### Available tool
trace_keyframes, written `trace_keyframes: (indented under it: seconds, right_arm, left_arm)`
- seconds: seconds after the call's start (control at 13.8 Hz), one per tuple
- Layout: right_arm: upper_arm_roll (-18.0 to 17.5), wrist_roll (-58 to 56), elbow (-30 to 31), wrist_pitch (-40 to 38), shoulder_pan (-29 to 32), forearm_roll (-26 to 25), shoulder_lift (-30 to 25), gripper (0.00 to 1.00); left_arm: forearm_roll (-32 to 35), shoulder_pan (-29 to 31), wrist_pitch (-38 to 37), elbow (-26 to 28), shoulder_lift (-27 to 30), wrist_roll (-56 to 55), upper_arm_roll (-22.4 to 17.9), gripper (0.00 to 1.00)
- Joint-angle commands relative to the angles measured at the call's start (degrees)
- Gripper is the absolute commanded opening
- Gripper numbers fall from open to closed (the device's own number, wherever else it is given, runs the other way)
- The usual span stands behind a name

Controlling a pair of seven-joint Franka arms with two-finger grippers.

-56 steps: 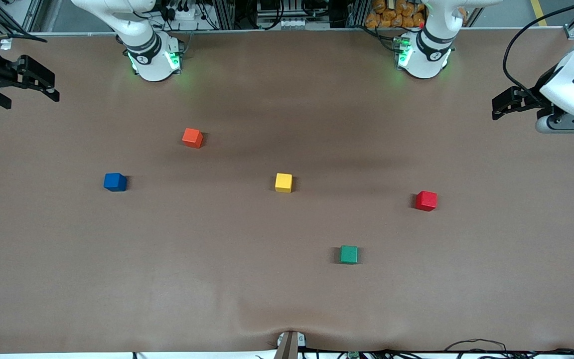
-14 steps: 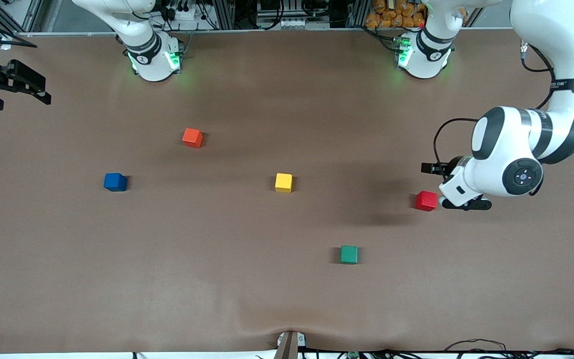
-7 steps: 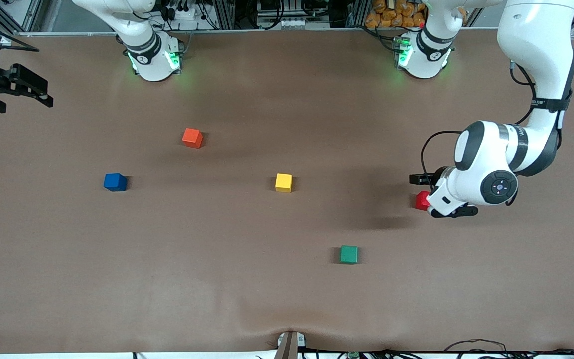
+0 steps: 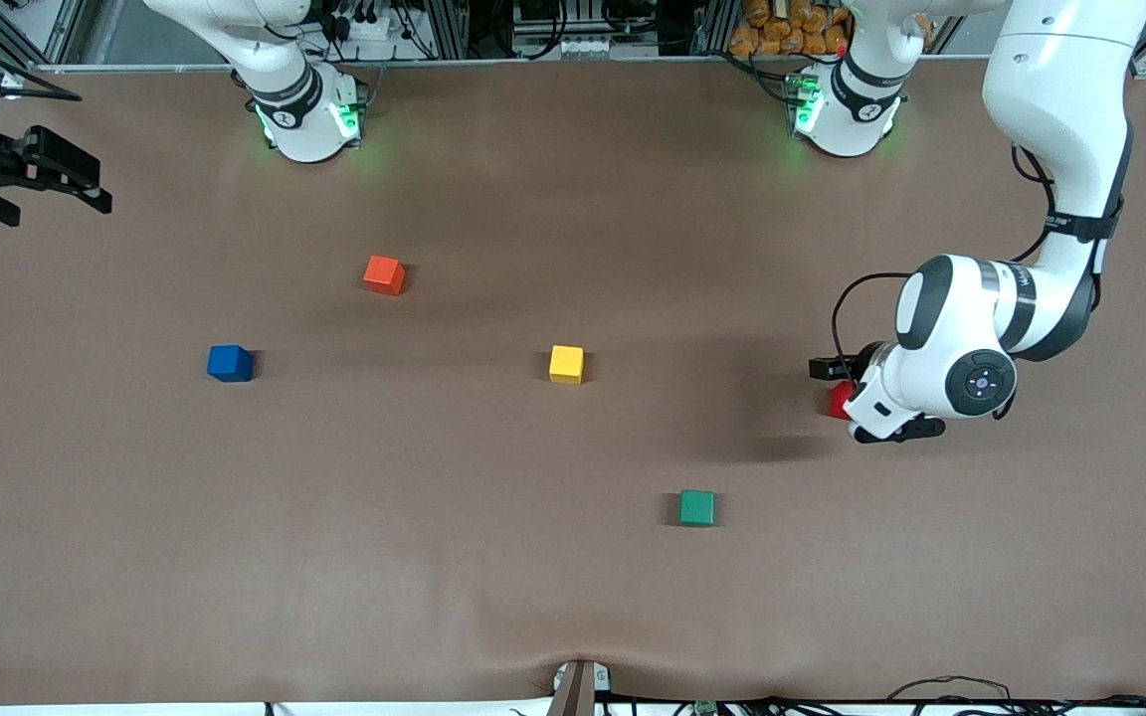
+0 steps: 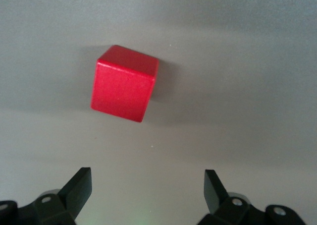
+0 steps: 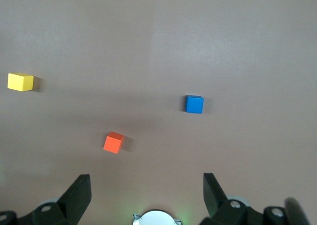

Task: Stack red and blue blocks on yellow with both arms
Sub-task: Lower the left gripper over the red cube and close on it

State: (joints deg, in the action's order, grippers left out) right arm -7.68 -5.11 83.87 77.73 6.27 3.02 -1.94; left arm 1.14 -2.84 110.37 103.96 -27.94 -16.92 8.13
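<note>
The red block (image 4: 838,400) lies toward the left arm's end of the table, mostly covered by the left hand. In the left wrist view the red block (image 5: 126,84) sits on the table, apart from the open fingers (image 5: 79,188). My left gripper (image 4: 859,398) is open and empty, low over the red block. The yellow block (image 4: 566,364) sits mid-table. The blue block (image 4: 230,363) lies toward the right arm's end. My right gripper (image 4: 86,186) is open and empty, waiting high at that end; its wrist view shows the blue block (image 6: 194,104) and yellow block (image 6: 20,82).
An orange-red cube (image 4: 384,274) lies farther from the front camera than the blue block; it also shows in the right wrist view (image 6: 113,142). A green cube (image 4: 696,507) lies nearer the camera, between the yellow and red blocks. The arm bases (image 4: 306,119) stand along the table's back edge.
My left arm has swung in from the table's end and come down over the red block, now covering most of it. The right gripper has barely moved. No block has moved.
</note>
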Motion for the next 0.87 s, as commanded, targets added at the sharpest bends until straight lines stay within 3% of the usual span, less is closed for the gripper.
trace_keyframes:
  seconds: [0.0, 0.8]
  right_arm:
    - [-0.76, 0.36, -0.99, -0.39, 1.2, 0.93, 0.36, 1.0]
    - [-0.67, 0.27, -0.9, -0.65, 1.9, 0.76, 0.36, 1.0]
  left_arm:
    - [-0.34, -0.24, 1.51, 1.07, 0.16, -1.01, -0.05, 1.0]
    - [-0.34, -0.85, 1.95, 1.42, -0.89, -2.94, -0.05, 1.0]
